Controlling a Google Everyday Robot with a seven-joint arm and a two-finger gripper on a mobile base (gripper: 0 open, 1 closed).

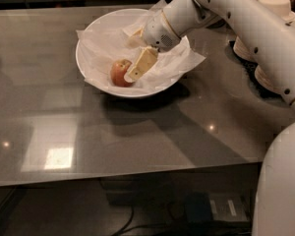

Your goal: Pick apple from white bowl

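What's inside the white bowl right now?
Crumpled white paper, the apple, and the open gripper reaching in beside it. The paper hides the bottom of the white bowl.

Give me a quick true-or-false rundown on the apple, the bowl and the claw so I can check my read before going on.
1. The apple lies inside the white bowl. True.
2. The claw hangs over bare table, away from the bowl. False: it is down inside the bowl, open, with one finger right beside the apple.
3. The bowl is lined with crumpled white paper. True.
4. The apple is lifted clear of the bowl. False: it rests on the paper in the bowl.
5. The stacked paper bowls stand at the picture's left edge. False: they are at the far right, behind the arm.
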